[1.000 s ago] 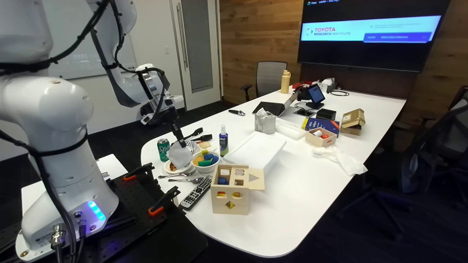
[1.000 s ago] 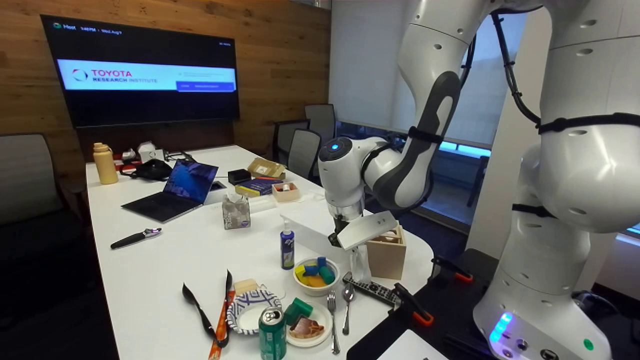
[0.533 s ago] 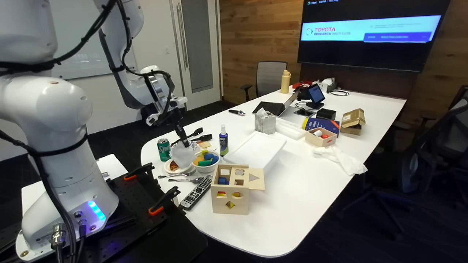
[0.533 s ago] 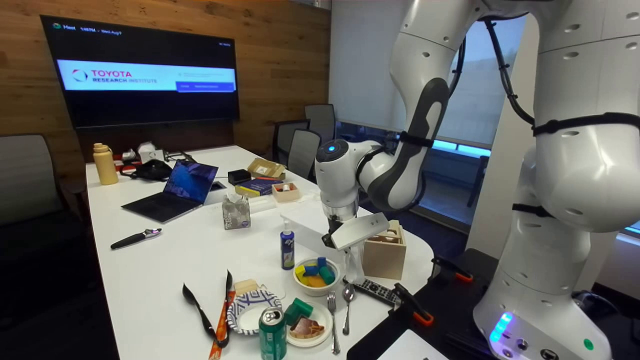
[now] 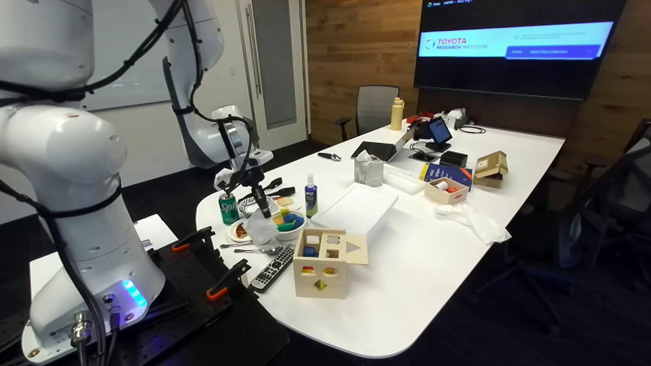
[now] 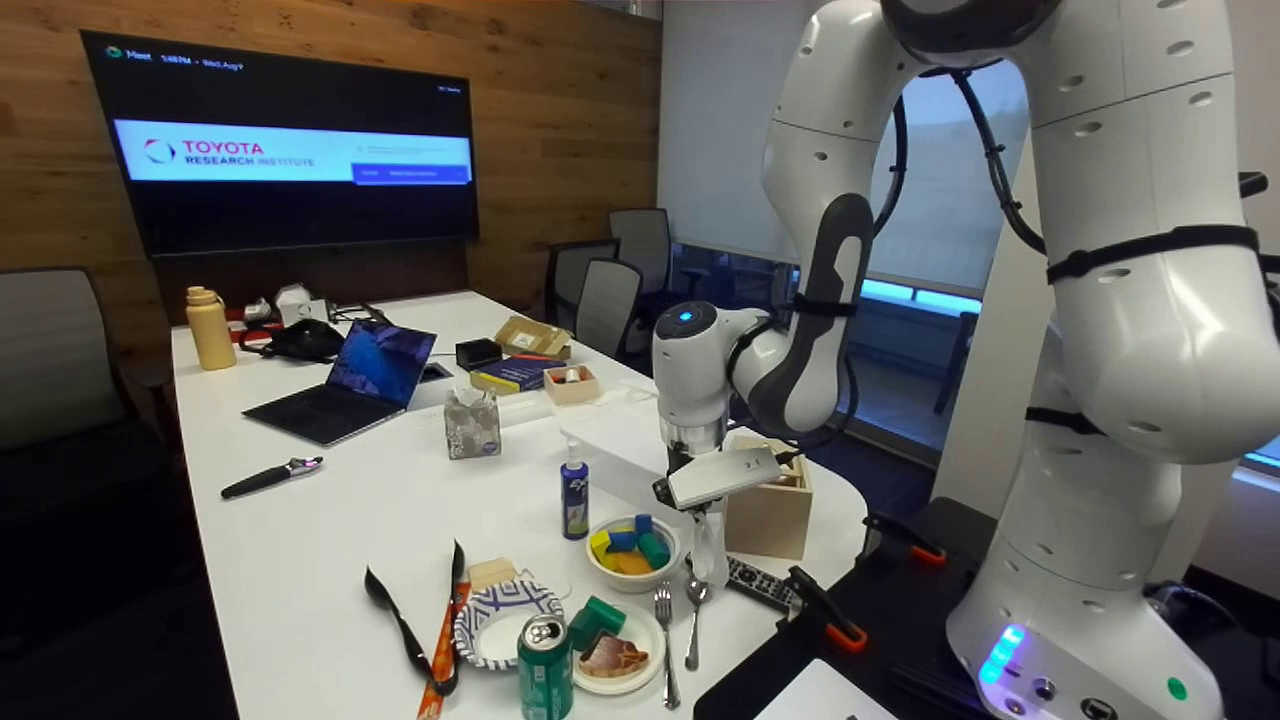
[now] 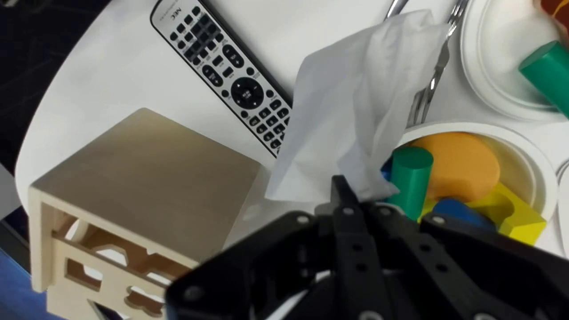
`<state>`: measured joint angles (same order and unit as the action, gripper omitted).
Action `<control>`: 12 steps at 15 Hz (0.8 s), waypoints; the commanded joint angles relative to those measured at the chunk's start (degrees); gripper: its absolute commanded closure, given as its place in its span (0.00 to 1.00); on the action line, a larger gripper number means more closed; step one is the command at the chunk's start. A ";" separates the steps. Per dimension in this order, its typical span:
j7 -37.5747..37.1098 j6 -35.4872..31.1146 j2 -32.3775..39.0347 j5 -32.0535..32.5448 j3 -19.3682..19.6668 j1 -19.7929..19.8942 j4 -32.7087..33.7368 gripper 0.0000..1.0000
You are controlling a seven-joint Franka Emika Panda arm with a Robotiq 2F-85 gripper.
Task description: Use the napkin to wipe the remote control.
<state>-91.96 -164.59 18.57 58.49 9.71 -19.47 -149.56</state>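
Gripper [image 5: 265,212] clamped on hanging napkin [image 7: 333,124]. I have room between wooden box [image 7: 146,178] and the tabletop's [image 5: 396,290] rounded corner. Remote control [image 7: 222,66] lies beside the box, near the robot-side edge; long axis runs inward, NEC end toward that edge.

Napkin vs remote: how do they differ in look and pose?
Look: the napkin is plain white; the remote control is silver-grey with black buttons.
Shape: the napkin is broad, creased and limp; the remote control is a slim, straight bar.
Pose: the napkin hangs from the shut claw; the remote control lies flat on the table.
Shared: both show in the wrist view and in both exterior views.
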 commanded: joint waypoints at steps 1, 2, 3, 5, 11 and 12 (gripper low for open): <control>-12.24 -1.63 4.37 7.41 3.91 -3.24 3.89 1.00; -15.84 -1.63 5.78 9.88 4.81 -3.98 5.13 1.00; -19.44 -1.53 7.03 12.06 5.45 -4.66 6.25 1.00; -24.84 -1.96 10.54 15.29 6.07 -5.27 8.77 1.00; -37.37 -2.33 17.02 22.52 6.82 -5.68 12.32 1.00; -39.23 -2.47 17.86 23.98 6.75 -5.54 12.77 1.00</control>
<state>-125.21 -165.19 34.20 78.40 15.02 -23.99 -138.43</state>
